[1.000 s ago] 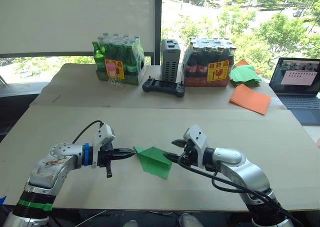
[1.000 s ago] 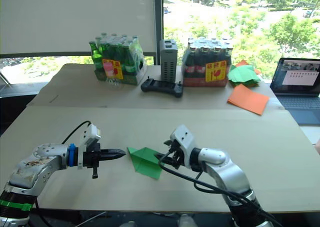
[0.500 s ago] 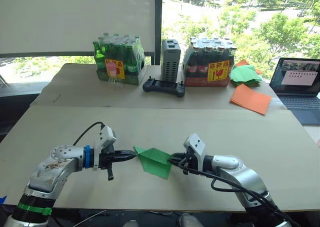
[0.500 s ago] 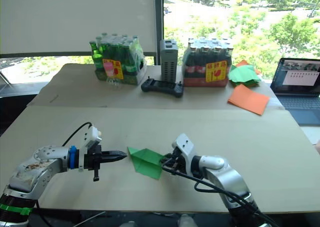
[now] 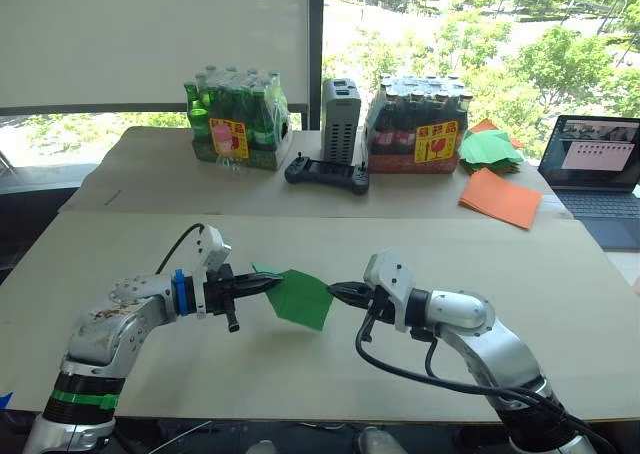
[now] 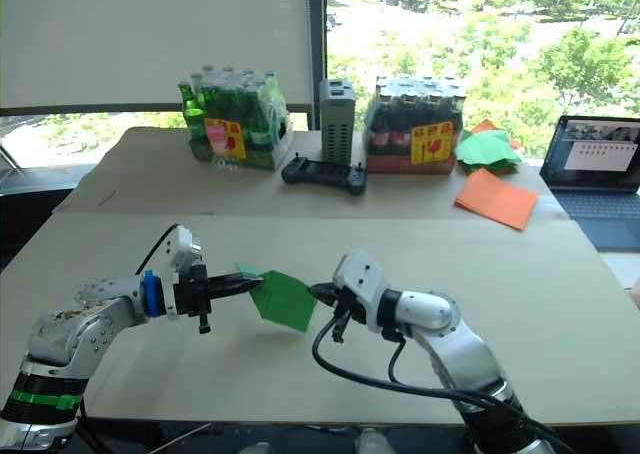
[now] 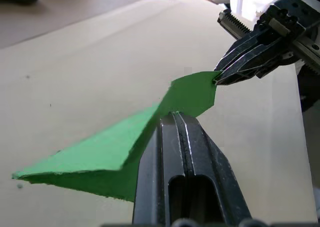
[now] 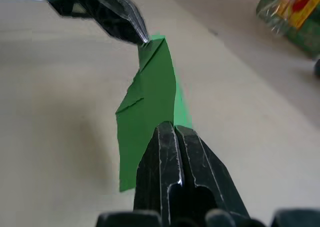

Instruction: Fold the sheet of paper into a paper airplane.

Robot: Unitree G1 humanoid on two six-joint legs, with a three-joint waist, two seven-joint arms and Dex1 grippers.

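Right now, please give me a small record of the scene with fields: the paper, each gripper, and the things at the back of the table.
paper airplane: green, held above the table between both grippers
left gripper: fingers shut on one end of the paper
right gripper: fingers shut on the opposite end
back of table: two bottle packs, black controller, orange sheets, laptop

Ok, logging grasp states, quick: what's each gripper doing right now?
Left gripper: closed on the paper airplane.
Right gripper: closed on the same paper airplane, opposite end.
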